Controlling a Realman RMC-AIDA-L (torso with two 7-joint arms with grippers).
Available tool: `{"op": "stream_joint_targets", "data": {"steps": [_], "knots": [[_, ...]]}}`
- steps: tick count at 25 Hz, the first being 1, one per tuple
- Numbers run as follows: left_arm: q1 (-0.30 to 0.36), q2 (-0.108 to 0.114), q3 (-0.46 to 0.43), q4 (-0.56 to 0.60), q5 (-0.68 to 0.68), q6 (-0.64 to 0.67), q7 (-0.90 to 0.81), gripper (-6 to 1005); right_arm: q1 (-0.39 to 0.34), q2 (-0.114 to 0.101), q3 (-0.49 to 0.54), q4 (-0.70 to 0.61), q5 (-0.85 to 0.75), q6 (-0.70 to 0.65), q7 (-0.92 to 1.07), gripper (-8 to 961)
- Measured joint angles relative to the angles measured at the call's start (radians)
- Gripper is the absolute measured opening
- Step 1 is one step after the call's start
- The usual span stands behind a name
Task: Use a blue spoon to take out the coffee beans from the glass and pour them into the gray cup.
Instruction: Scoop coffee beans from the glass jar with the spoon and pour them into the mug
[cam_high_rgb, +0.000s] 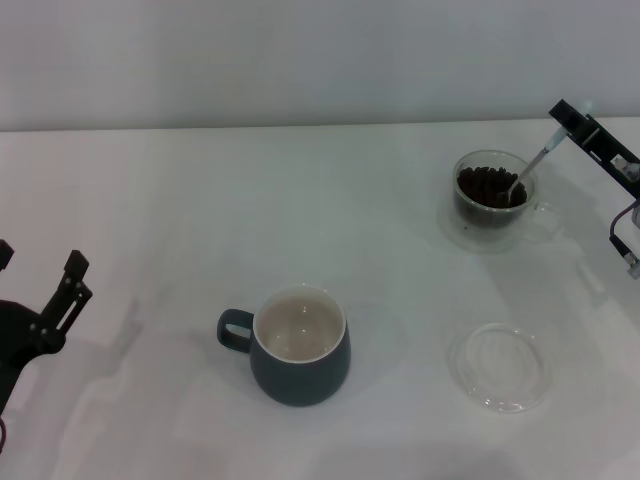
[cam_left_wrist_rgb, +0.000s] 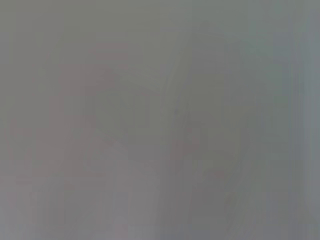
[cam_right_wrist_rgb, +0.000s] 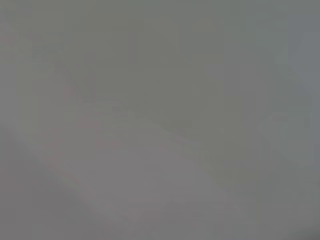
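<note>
head view: the right claw (cam_high_rgb: 572, 117) sits at the far right, clenched on the pale handle end of the blue spoon (cam_high_rgb: 534, 167), whose thin stem slants down into the glass (cam_high_rgb: 493, 198) so the bowl is among the coffee beans (cam_high_rgb: 487, 186). the gray cup (cam_high_rgb: 299, 346) stands well apart, near the middle front of the tabletop (cam_high_rgb: 200, 200), its inside looking empty. a clear dish (cam_high_rgb: 499, 365) lies to its right. the left claw (cam_high_rgb: 60, 285) waits released at the left edge.

the spoon looks light, stiff and slippery; holding it far up the handle seems right. the beans would roll off easily, so it should probably travel level, and the glass looks fragile.

left wrist view: only a featureless gray blur.

right wrist view: the same, nothing to make out.
</note>
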Motion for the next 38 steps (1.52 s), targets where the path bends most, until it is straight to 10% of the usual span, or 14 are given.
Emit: {"op": "stream_joint_targets", "data": {"steps": [38], "knots": [[-0.011,0.002,0.000,-0.037,-0.012,-0.004,0.007,861,-0.004,0.001,0.006,0.024,0.119,0.042,0.263,173]]}}
